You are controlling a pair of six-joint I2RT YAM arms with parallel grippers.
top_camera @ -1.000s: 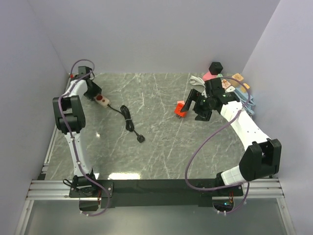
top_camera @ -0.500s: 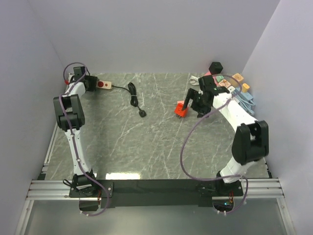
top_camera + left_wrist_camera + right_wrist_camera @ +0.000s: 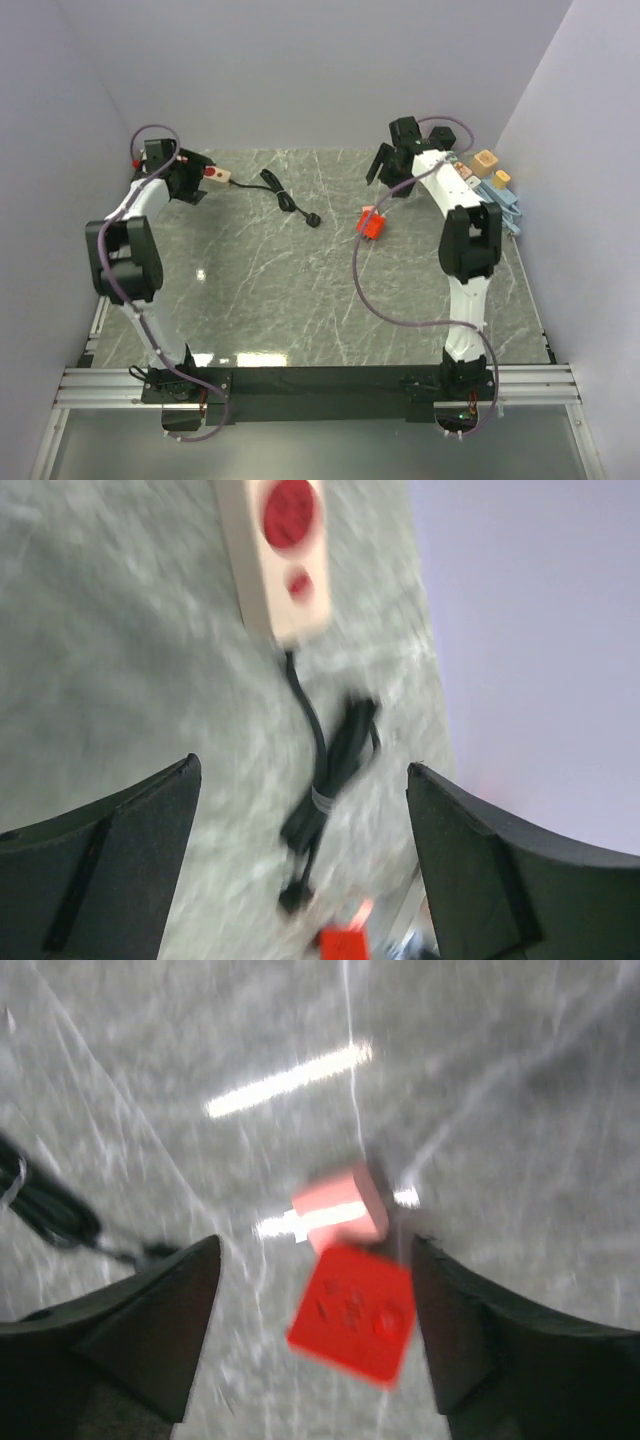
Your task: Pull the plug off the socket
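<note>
The beige socket [image 3: 217, 175] with a round red face lies at the back left, and its black cord [image 3: 285, 195] trails right to a loose end [image 3: 315, 218]. My left gripper [image 3: 199, 185] stands open above its left part and touches nothing. In the left wrist view the socket [image 3: 285, 550] and cord [image 3: 325, 770] lie ahead of the open left gripper [image 3: 303, 767]. The red square plug [image 3: 370, 222], with a pink part, lies apart from the socket at mid-right. My right gripper [image 3: 386, 172] hovers open behind it. In the right wrist view the plug [image 3: 352, 1312] sits below the open right gripper [image 3: 315, 1245].
Small coloured blocks [image 3: 485, 160] and pale blue cables [image 3: 505, 205] crowd the back right corner. Walls close in the table on the left, back and right. The cord's bundle [image 3: 45, 1210] shows at the left edge of the right wrist view.
My left gripper carried the socket to the back left, dragging the cord along, then opened and let it go. My right gripper drew back from the red plug toward the back wall.
</note>
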